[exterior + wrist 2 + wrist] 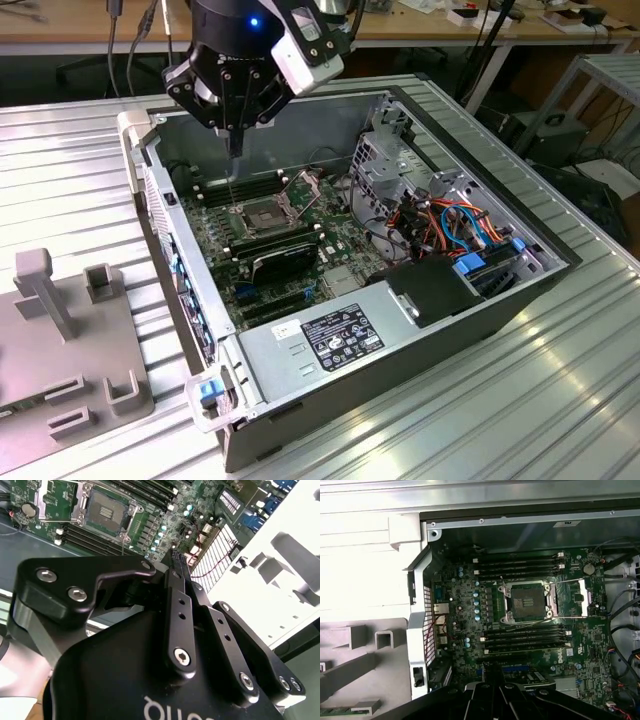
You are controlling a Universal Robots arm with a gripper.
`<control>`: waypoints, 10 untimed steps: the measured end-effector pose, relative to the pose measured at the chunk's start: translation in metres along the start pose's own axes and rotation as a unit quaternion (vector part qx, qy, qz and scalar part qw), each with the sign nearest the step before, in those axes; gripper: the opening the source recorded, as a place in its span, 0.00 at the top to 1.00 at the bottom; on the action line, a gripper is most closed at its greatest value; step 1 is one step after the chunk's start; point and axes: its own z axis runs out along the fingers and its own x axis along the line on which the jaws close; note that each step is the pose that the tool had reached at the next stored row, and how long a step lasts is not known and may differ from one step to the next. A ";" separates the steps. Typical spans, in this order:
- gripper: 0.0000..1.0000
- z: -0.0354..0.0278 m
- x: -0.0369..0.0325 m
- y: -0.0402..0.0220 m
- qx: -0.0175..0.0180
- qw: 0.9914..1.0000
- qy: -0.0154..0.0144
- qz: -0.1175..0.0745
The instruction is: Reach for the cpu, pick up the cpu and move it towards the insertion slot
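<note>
Gripper (pixel 235 150) hangs over an open computer case (pixel 330 400), jaws seemingly pressed together; they do not pinch the cpu. Just below, the insertion slot (pixel 258 213) sits between memory slots (pixel 525 635), toward the case's far corner.

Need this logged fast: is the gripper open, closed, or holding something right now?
Gripper: fingers closed together, above the open computer case; they pinch nothing.
</note>
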 end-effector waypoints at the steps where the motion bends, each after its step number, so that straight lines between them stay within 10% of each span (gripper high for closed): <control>1: 0.89 0.0000 0.0003 0.0000 0.000 1.000 0.000 0.000; 10: 0.89 0.0008 0.0039 -0.0003 0.000 1.000 0.001 0.000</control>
